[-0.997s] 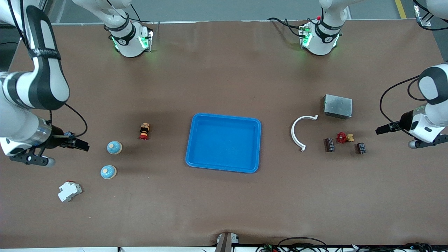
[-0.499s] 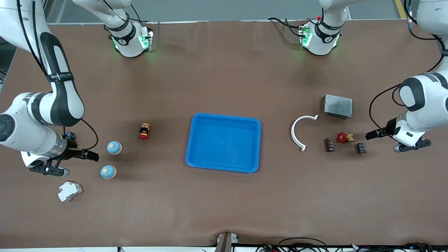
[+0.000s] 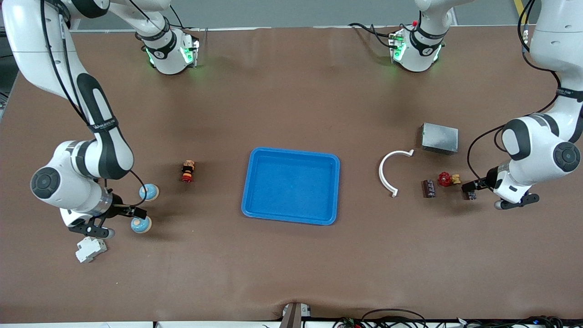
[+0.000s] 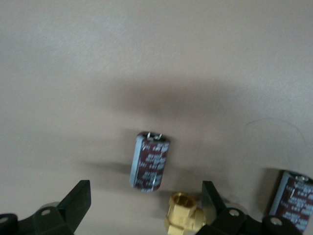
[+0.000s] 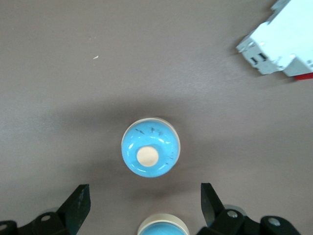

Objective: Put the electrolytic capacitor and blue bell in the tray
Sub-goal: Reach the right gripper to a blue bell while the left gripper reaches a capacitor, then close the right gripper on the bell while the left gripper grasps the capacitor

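Over the last second I brought both arms inward toward the tray [image 3: 291, 186]. My right hand [image 5: 144, 208] hung wide open and empty over the blue bell [image 5: 150, 153], toward the right arm's end from the tray. My left hand [image 4: 146, 203], equally open and empty, hung over the electrolytic capacitor [image 4: 150, 161], toward the left arm's end. Both on the desk [image 3: 291, 273]; grasps seemed next.

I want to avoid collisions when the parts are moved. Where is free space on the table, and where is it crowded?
The shallow bright-blue plastic tray holds nothing. Bare brown table lies between it and the front camera. Crowded: the right gripper sits between two blue bells; the left gripper is among the capacitors and red valve.
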Robot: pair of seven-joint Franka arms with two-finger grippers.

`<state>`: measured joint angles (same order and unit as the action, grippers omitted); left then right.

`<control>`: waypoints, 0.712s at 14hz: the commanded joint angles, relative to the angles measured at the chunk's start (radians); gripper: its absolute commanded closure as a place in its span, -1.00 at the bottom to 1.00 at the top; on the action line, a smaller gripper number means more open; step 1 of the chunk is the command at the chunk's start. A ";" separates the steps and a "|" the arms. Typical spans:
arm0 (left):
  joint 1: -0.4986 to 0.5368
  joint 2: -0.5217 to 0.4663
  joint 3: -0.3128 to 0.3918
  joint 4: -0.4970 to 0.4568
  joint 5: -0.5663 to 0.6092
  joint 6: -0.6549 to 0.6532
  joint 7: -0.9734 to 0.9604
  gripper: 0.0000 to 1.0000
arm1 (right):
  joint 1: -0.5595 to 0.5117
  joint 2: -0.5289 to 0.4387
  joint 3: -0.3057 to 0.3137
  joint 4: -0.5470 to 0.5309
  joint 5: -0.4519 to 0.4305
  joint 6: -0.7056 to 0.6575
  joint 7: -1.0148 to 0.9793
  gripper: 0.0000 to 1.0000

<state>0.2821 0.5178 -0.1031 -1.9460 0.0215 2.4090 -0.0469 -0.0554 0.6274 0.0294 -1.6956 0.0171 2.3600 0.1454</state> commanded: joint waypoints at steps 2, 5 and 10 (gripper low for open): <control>-0.004 0.059 -0.001 0.064 0.066 0.005 -0.027 -1.00 | 0.011 0.031 0.000 0.021 0.004 0.021 0.014 -1.00; -0.003 0.077 -0.004 0.070 0.130 0.007 -0.043 -1.00 | 0.012 0.061 0.000 0.030 0.001 0.053 0.013 -1.00; -0.001 0.085 -0.006 0.062 0.132 0.007 -0.096 -1.00 | 0.011 0.077 -0.002 0.036 -0.019 0.085 -0.003 -1.00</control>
<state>0.2790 0.5995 -0.1034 -1.8904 0.1293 2.4103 -0.1175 -0.0467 0.6934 0.0290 -1.6857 0.0134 2.4454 0.1456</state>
